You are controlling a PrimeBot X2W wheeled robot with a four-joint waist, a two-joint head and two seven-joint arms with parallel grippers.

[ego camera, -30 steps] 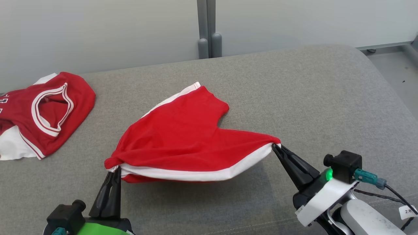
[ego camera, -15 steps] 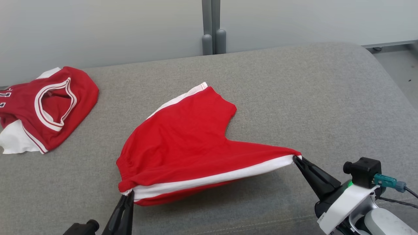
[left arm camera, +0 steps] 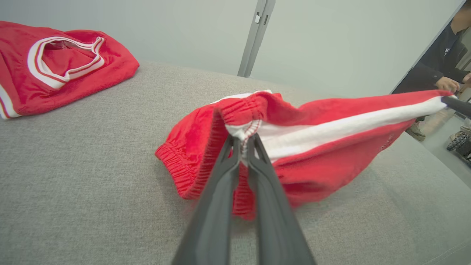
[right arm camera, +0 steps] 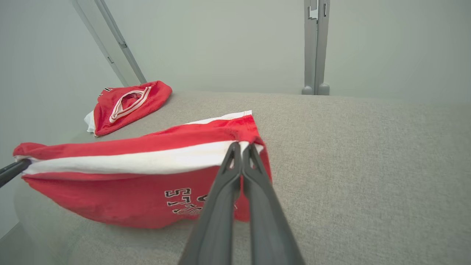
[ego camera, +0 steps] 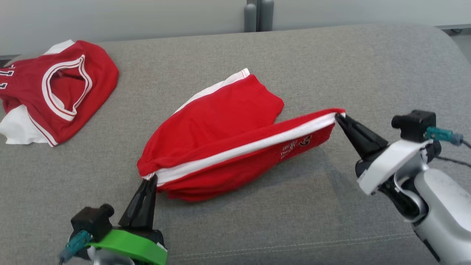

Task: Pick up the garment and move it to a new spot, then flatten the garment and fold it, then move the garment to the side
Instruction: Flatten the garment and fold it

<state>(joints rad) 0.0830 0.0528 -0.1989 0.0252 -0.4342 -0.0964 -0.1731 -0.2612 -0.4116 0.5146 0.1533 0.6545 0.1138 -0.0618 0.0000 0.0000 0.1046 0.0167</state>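
**Figure: red shorts suspended between two grippers.** The red shorts (ego camera: 220,121), marked by a white side stripe, are being held stretched over the middle of the grey upholstered surface (ego camera: 331,55). The waistband end of the stripe is being pinched by the pressed-together jaws of the left gripper (ego camera: 151,179), at 7 o'clock of the garment. The hem end of the stripe is being pinched by the jaws of the right gripper (ego camera: 337,117), at 3 o'clock. The striped edge is being held off the surface and a lettered panel is hanging beneath it, while the far leg, toward 12 o'clock, is resting on the surface. A red jersey (ego camera: 62,88) is lying well apart at 10 o'clock.

The pick-up is judged complete, and the relocation or spreading is judged to be under way. The cloth is doubled and sagging, so flattening, folding and moving aside are judged outstanding.
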